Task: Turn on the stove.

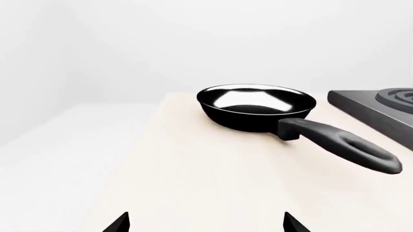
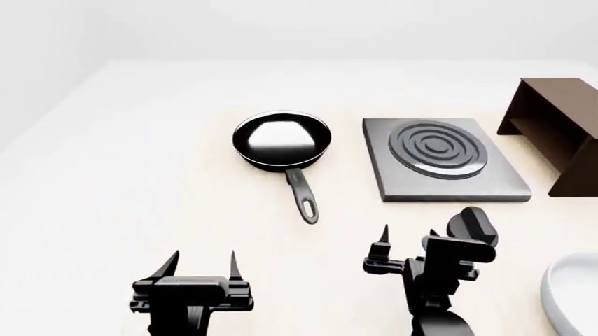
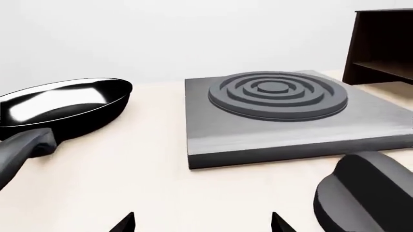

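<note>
The stove [image 2: 439,157] is a flat square grey plate with concentric burner rings, right of the table's centre. Its small black round knob [image 2: 475,224] lies apart on the table, in front of the plate. My right gripper [image 2: 408,238] is open and empty, just left of the knob and not touching it. In the right wrist view the stove [image 3: 284,111] lies ahead, the knob [image 3: 364,193] sits close beside the open right gripper [image 3: 202,222]. My left gripper [image 2: 203,262] is open and empty near the front edge, also seen in its wrist view [image 1: 206,222].
A black frying pan [image 2: 280,140] stands left of the stove, handle pointing toward me; it shows in the left wrist view [image 1: 255,106]. A dark brown shelf [image 2: 556,126] stands at the right. A white rounded object [image 2: 575,301] is at the front right corner.
</note>
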Available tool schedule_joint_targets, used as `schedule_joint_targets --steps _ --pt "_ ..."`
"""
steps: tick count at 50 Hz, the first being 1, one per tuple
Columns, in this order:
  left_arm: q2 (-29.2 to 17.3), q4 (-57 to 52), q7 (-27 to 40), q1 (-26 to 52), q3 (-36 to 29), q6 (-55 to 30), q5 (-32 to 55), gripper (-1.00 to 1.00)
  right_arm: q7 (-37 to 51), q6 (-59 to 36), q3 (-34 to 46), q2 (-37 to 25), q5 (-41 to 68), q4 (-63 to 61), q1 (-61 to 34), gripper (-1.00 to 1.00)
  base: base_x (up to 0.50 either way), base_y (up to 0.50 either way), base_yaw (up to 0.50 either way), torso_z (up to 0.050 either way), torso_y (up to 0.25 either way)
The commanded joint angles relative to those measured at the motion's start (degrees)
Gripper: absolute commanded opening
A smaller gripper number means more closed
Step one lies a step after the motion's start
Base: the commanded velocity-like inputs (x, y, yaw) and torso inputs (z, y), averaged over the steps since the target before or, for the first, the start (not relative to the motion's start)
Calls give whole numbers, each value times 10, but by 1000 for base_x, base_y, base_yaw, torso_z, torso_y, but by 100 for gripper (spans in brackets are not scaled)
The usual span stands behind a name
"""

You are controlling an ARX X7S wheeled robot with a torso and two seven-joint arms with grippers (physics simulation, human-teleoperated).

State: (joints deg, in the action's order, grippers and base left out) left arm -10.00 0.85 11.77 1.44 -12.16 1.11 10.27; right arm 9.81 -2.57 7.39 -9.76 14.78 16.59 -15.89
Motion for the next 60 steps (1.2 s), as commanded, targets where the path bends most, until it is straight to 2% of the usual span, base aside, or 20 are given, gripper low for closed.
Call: schedule_joint_targets --steps 1,5,11,19,47,60 --pt "-2 6 3 4 -4 1 3 100 -7 8 -13 1 12 97 -64 100 0 0 0 0 0" --pt "-3 3 4 2 -5 -1 4 100 0 18 -13 2 5 122 -76 100 0 0 0 0 0" --pt "-3 11 6 6 -8 3 4 100 -10 47 -21 7 8 225 -129 100 0 0 0 0 0" --pt "-4 11 9 6 -12 2 4 100 0 21 -29 -6 20 169 -109 100 0 0 0 0 0" --pt "-11 10 15 7 -21 4 10 100 7 31 -37 -16 36 137 -70 100 0 0 0 0 0" --pt "-12 17 17 10 -25 7 14 100 7 37 -46 -23 44 158 -81 100 0 0 0 0 0"
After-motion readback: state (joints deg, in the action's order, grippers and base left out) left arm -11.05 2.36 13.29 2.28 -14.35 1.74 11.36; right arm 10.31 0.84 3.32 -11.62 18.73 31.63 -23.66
